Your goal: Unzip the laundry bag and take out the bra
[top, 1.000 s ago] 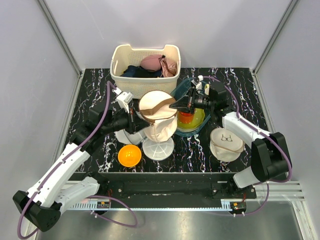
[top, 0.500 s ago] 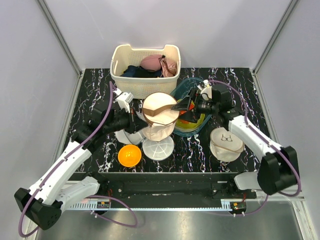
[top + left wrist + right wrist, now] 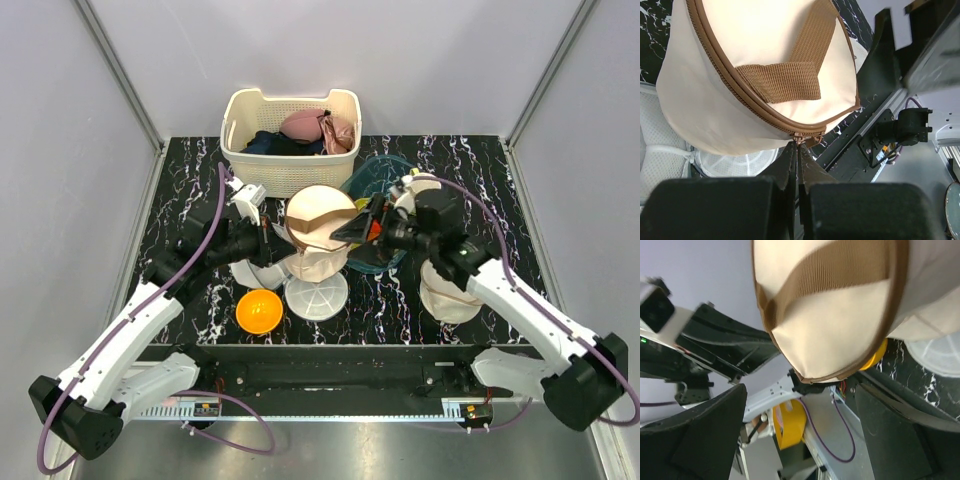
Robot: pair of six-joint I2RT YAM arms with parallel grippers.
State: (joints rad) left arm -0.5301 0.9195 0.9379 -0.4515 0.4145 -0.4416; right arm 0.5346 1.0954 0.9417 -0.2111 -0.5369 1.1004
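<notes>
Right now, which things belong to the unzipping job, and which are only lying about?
Job: laundry bag; left tool, shut on the zipper pull; right tool.
Lying about: basket, orange bowl, mesh dome, teal bowl, white round bag.

Both arms wear the same livery: glossy white shells on the long links, with rounded matte black housings at the joints. The left arm has a slack purple cable running its length down to a chunky black shoulder. The right arm trails a matching purple lead and has the same bulbous black shoulder. Near each wrist sits a small boxy white block. The left gripper has flat, thin black fingers above a blocky black body. The right gripper has broad, dull charcoal fingers shaped like wedges.
</notes>
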